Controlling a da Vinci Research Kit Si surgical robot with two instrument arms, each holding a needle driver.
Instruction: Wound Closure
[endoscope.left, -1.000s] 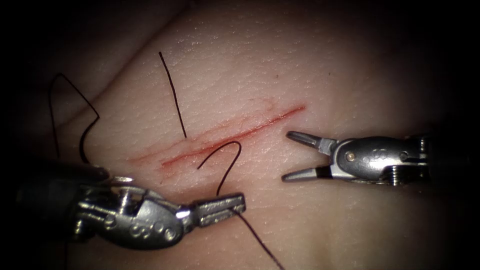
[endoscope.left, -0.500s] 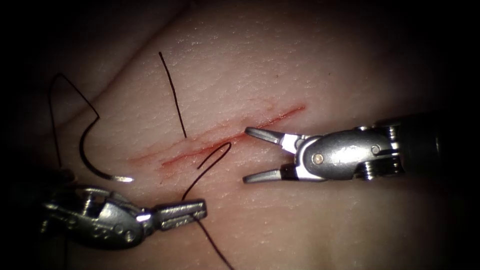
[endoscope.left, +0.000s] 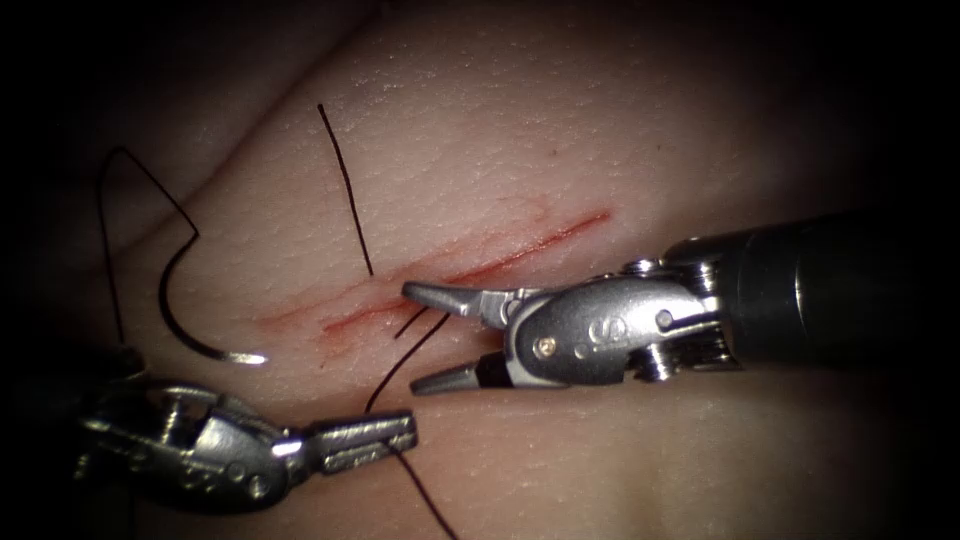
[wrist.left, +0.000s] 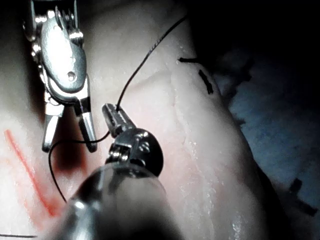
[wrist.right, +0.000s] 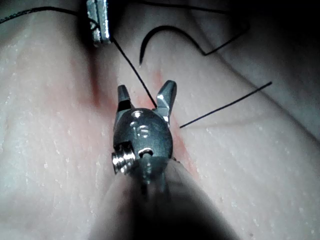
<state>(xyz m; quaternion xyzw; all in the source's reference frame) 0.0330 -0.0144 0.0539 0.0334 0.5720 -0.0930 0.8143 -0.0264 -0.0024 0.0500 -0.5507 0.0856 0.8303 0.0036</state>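
The light falls strongest on the tissue (endoscope.left: 560, 130) around the right gripper (endoscope.left: 425, 335), and it fades into deep darkness toward all edges of the endoscope view. The metal of both the right gripper and the left gripper (endoscope.left: 400, 432) gives bright glare spots. Just under the right gripper lies a soft shadow, and its near shaft is out of focus in its wrist view.

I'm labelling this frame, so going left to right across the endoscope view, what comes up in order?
Curved needle lying free on the tissue → left end effector, shut on the thread → right end effector, jaws open around the thread at the cut.
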